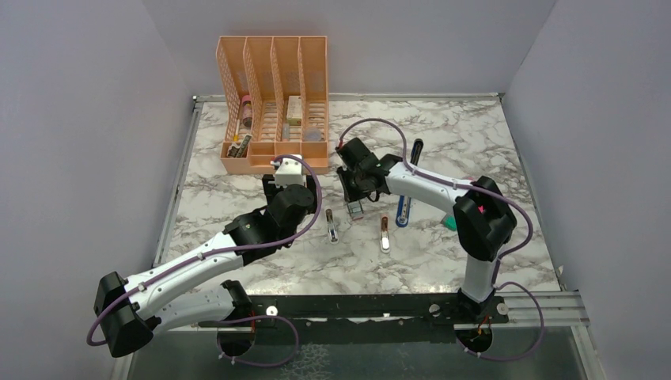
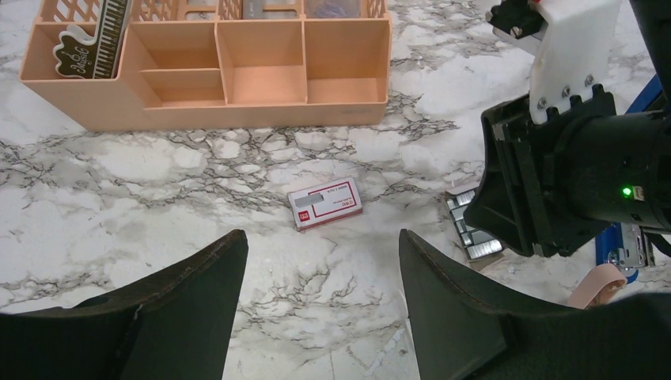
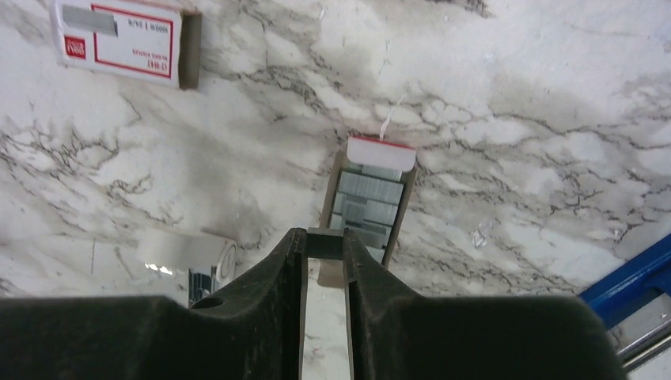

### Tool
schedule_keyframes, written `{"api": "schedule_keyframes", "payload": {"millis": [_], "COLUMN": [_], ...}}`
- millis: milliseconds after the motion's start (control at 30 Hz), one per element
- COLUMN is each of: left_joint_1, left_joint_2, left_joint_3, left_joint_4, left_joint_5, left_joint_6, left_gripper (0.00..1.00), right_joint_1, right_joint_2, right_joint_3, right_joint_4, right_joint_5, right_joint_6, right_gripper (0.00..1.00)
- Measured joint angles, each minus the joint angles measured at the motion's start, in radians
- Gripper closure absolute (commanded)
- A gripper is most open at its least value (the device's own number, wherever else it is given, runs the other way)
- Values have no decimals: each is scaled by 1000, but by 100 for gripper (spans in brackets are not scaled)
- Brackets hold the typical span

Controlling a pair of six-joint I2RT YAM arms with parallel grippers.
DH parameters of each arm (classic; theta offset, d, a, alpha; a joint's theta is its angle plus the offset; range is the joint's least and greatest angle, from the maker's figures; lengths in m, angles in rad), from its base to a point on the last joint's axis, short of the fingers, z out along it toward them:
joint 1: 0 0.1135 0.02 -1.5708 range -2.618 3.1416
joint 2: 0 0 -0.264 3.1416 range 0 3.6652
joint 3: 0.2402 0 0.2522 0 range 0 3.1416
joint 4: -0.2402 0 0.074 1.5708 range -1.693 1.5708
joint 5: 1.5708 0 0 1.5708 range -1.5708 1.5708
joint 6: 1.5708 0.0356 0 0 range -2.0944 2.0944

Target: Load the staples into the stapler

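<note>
The step in hand looks like fetching staples for the stapler point(image 1: 403, 210). The right gripper point(image 3: 324, 237) hangs over the open tray point(image 3: 368, 202), its fingers drawn to a narrow slit with what seems a short grey strip point(image 3: 324, 245) pinched at the tips. More staples lie in the tray at 12 o'clock of those tips. The empty box point(image 2: 325, 203) rests on the marble at 10 o'clock of the tray, at 6 o'clock of the organizer point(image 2: 237, 111). The left gripper point(image 2: 320, 237) hovers just short of the box, spread wide and holding nothing. The stapler lies at 3 o'clock of the tray, close by but apart. Next, I judge, the strip must go across to the stapler's channel and be lined up lengthwise. The right arm covers much of the stapler, so I cannot tell whether its magazine is open. Nor can I tell whether the strip is lifted or resting on the tray.
</note>
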Motion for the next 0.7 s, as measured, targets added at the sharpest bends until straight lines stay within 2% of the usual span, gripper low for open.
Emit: {"api": "schedule_keyframes", "payload": {"millis": [367, 600, 700], "left_joint_1": [1, 1, 1], "left_joint_2": [-19, -48, -52], "left_joint_3": [0, 0, 0], "left_joint_4": [0, 0, 0], "left_joint_5": [1, 1, 1], "left_joint_6": [-4, -12, -15], "left_gripper": [29, 29, 29], "right_joint_1": [66, 100, 101], "right_joint_2": [-160, -174, -174], "right_joint_3": [-245, -325, -326], "right_joint_4": [-3, -2, 2], "right_joint_5": [-106, -151, -151], "right_joint_6": [-43, -69, -73], "right_gripper": [75, 74, 68]}}
